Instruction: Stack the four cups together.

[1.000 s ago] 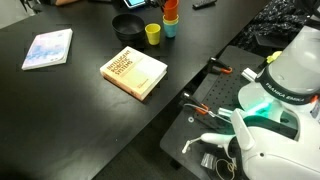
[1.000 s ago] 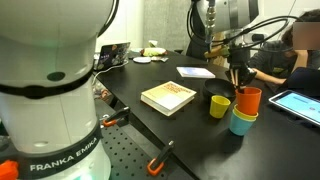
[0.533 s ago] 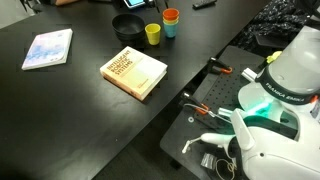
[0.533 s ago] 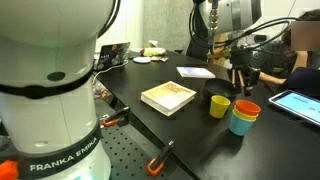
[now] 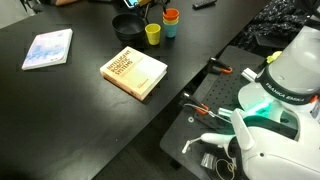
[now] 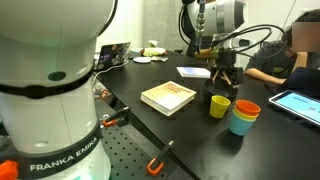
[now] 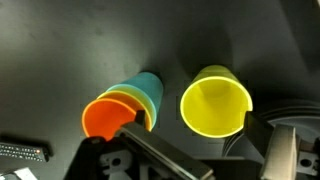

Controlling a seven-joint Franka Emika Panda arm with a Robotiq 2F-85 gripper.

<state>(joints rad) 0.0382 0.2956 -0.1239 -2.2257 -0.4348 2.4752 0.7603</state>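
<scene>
open, empty gripper (image 6: 226, 88) hovers over the loose yellow cup (image 7: 215, 105); likely light, stiff, slippery plastic, best pinched across one rim wall; three-cup stack (image 7: 125, 108) beside.

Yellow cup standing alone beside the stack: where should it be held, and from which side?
Probably the rim of the yellow cup, from straight above, with one finger inside and one outside the wall. It stands upright, mouth open upward, and the stack sits close beside it.
</scene>
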